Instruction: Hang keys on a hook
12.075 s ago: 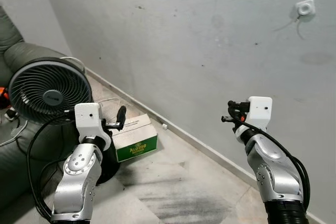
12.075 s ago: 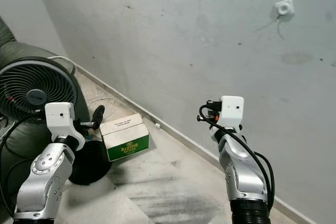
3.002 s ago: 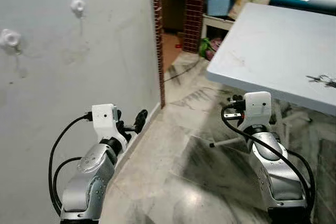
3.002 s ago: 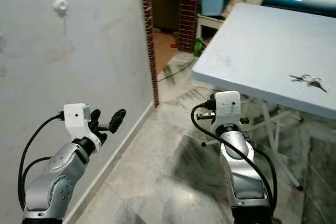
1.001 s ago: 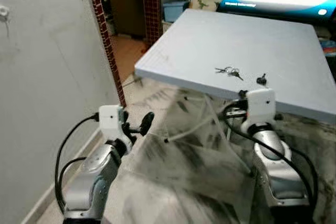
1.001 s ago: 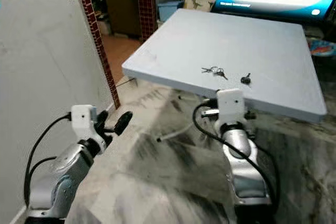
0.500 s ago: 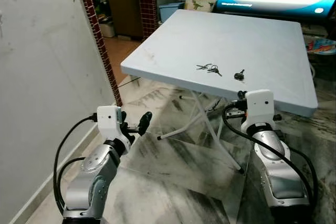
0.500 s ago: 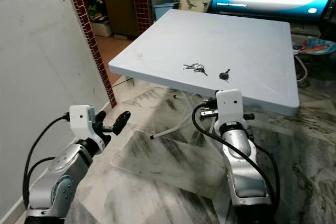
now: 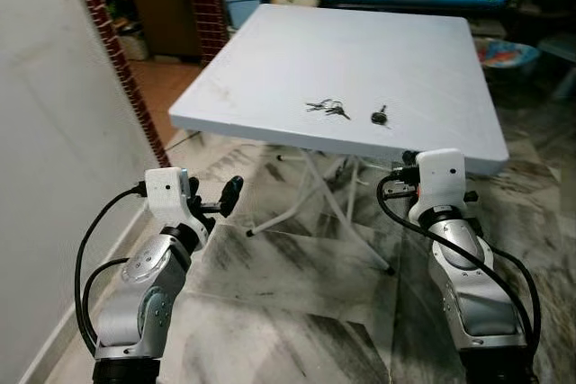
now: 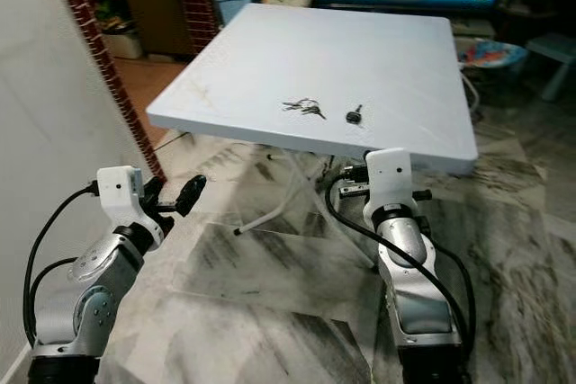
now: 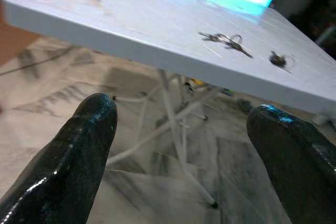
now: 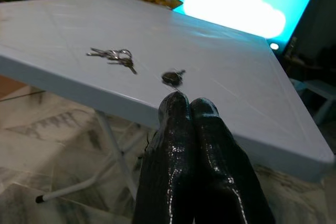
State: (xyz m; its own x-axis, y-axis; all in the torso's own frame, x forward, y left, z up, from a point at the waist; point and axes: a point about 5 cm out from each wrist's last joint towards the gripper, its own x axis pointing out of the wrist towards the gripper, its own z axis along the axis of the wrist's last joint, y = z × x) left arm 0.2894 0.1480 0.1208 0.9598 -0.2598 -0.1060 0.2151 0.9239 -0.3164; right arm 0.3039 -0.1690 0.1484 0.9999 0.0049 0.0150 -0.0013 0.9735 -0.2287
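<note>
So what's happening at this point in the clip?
The robot stands facing a white folding table. On it lie a bunch of keys and, just to its right, a single dark-headed key. Nothing is picked up yet. The right gripper is shut and empty, held a little higher than the table's near edge, pointing toward the single key. The left gripper is open, lower down and off to the left.
</note>
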